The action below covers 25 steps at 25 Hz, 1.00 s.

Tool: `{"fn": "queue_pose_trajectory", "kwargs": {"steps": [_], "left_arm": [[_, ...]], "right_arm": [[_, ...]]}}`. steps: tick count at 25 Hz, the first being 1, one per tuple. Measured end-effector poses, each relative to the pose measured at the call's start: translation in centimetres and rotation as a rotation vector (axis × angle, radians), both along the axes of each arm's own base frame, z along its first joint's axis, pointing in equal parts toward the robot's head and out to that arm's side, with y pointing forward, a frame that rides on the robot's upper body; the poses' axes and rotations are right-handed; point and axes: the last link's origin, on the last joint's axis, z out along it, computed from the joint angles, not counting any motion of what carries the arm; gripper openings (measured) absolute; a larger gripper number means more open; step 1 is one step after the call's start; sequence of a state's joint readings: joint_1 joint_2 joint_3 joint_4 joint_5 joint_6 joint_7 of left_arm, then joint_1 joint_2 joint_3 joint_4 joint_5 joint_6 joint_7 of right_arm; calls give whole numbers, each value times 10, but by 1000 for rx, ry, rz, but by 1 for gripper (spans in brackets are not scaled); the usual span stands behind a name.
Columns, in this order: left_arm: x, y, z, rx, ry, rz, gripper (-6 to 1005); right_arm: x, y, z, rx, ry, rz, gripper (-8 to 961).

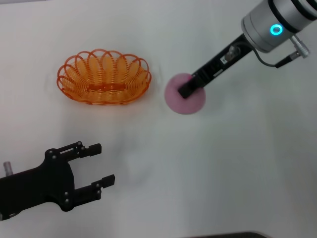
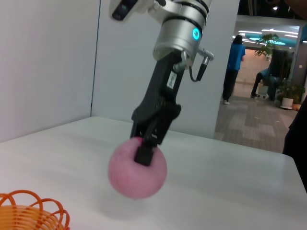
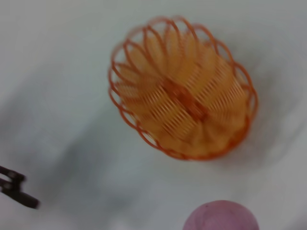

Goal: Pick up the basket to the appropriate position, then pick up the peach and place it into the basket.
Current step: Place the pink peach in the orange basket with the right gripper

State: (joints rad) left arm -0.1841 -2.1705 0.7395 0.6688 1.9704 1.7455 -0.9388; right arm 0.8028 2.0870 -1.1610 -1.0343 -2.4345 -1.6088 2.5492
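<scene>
My right claw [image 1: 188,89] is clenched on the peach [image 1: 184,96], beside the basket [image 1: 104,77]. My left claw [image 1: 101,166] hangs released over the tabletop [image 1: 223,173]. I can read no writing.

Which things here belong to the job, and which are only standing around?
Job things:
- basket, empty
- peach, gripped by right claw
- left claw, open, idle nearby

Only around:
- table
- people far behind
</scene>
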Motion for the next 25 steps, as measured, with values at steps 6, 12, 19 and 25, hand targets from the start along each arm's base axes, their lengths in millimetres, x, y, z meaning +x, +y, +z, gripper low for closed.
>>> {"fn": "queue_pose_trajectory", "kwargs": {"steps": [6, 12, 19, 25], "left_arm": [[1, 1, 1, 13, -17, 7, 703], [1, 1, 0, 14, -22, 9, 703], [2, 1, 1, 18, -25, 9, 703], [3, 3, 1, 22, -29, 5, 702]], "right_arm": [[-20, 7, -3, 42, 91, 63, 257], [-38, 17, -8, 104, 199, 121, 241], [-48, 22, -30, 142, 149, 195, 280], [-48, 28, -44, 144, 134, 196, 325]]}}
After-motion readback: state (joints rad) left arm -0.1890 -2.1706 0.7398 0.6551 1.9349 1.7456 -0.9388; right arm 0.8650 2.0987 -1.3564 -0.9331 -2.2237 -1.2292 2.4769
